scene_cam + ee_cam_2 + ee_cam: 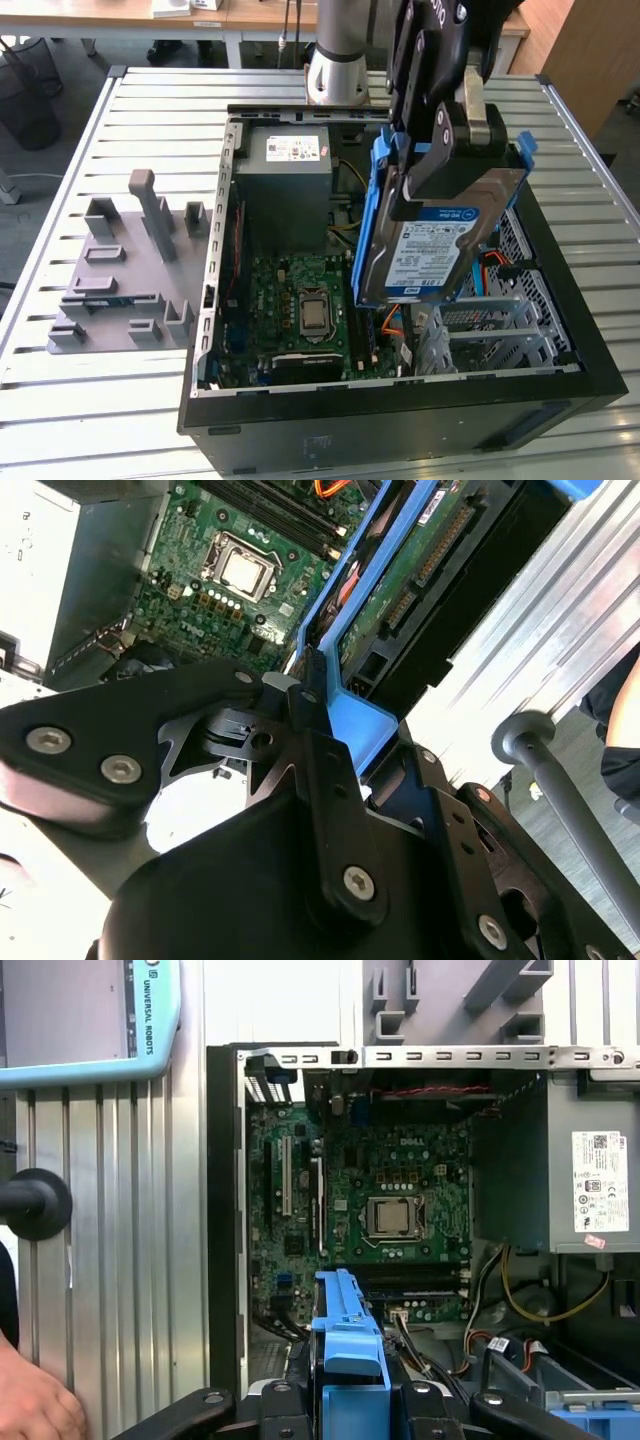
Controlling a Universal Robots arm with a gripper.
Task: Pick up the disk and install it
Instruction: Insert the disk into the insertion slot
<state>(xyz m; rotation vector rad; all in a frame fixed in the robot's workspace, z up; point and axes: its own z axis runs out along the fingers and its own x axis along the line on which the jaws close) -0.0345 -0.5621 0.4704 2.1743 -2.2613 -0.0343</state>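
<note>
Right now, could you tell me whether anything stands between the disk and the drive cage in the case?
The hand holds the disk tilted over the open case. No solid part shows between it and the metal cage below, but orange cables lie near its lower edge and might snag.

arm (335, 62): silver-grey tube, blk wrist | pincer (290, 705): matte blk links | screws (359, 882): silver

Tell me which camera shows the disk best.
The exterior view: the disk hangs tilted above the open case, label showing. The second wrist view shows its circuit-board side, the first wrist view its blue carrier edge-on.
</note>
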